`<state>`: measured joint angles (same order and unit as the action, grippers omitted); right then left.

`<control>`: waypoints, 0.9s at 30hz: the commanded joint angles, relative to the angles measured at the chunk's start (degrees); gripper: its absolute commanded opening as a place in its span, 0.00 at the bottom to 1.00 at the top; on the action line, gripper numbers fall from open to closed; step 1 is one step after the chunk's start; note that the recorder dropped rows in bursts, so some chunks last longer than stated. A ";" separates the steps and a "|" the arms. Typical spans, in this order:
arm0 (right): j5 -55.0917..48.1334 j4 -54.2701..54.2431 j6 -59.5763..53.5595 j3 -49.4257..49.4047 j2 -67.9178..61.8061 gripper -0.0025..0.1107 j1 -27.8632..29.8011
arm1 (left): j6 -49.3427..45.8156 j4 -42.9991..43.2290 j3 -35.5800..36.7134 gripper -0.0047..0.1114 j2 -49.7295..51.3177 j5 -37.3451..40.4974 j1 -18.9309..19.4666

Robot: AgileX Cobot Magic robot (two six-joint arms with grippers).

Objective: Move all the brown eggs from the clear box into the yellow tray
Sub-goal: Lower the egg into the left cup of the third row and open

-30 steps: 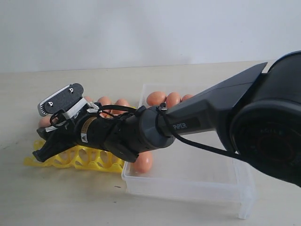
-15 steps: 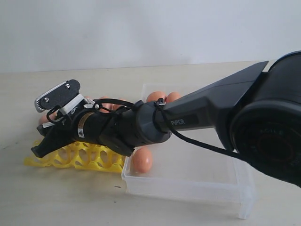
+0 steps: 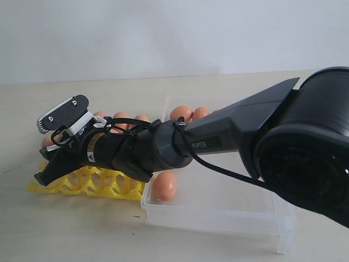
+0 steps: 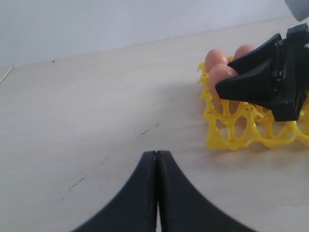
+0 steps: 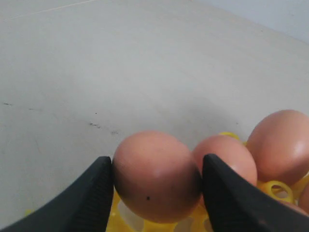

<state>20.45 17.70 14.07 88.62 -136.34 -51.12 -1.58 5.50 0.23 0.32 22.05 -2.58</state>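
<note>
Pale beige tabletop (image 3: 82, 229) with faint scuffs, plain white wall (image 3: 163, 33) behind, soft light

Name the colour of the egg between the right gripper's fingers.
The egg is orange-brown with one dark speck; clearest in right wrist view.

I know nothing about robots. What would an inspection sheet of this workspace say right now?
Surface: pale table, faint scuffs.
Job's things: yellow tray partly filled with eggs; clear box holds a lone egg at its near corner and more eggs at its far wall.
Clutter: nothing seen.
End effectors: right end effector shut on an egg over the tray; left end effector shut, empty, over bare table apart from the tray.
Cables: black cable along the right arm, looped at the wrist.
Surroundings: plain white wall.
</note>
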 commanded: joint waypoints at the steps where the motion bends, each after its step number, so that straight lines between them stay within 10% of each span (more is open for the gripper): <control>1: 1.58 0.49 0.46 0.42 -0.41 0.02 -0.21 | 0.26 -0.06 -0.23 0.04 -0.32 -0.35 -0.28; 13: 1.47 0.49 0.55 0.42 -1.46 0.03 -0.21 | 0.26 -0.06 -0.23 0.04 -0.32 -0.35 -0.28; 27: 1.73 0.27 0.70 0.42 0.08 0.52 -0.21 | 0.26 -0.06 -0.23 0.04 -0.32 -0.35 -0.28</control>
<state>21.11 17.70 14.54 88.65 -138.00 -51.25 -1.58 5.50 0.23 0.32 22.05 -2.58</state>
